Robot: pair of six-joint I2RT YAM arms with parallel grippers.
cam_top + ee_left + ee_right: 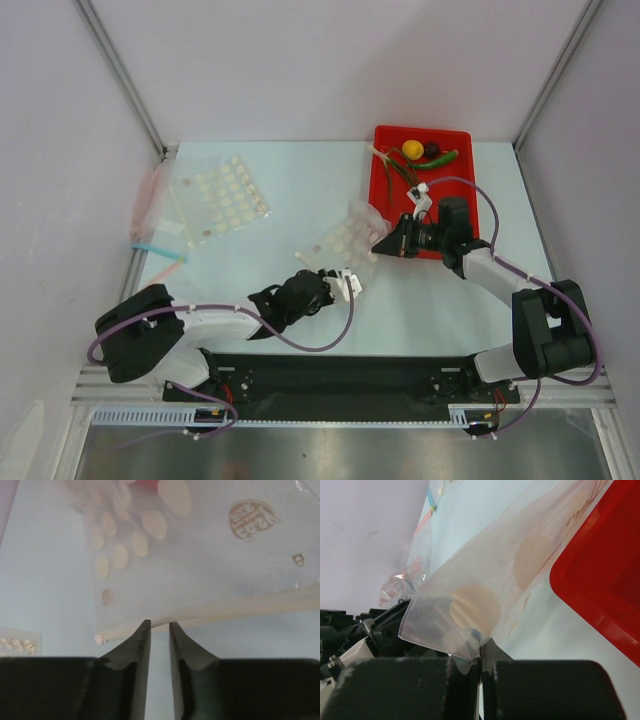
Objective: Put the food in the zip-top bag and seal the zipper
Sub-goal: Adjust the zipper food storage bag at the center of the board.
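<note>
From above, the dotted bag [345, 243] sits just left of the red tray [384, 138], food [422, 153] at the tray's far end. Left wrist: left gripper [158, 626] slightly ajar at the bag's edge strip [240, 607]. Right wrist: right gripper [481, 650] clamps 1 corner; film looks limp, slippery, so I'd hold the stiffer strip.

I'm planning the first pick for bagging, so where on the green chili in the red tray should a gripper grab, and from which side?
Probably take the green chili at the half farther from the maroon ball, coming straight down from above and closing across its thin width. It lies flat in the red tray, and the ball crowds its other end.
</note>
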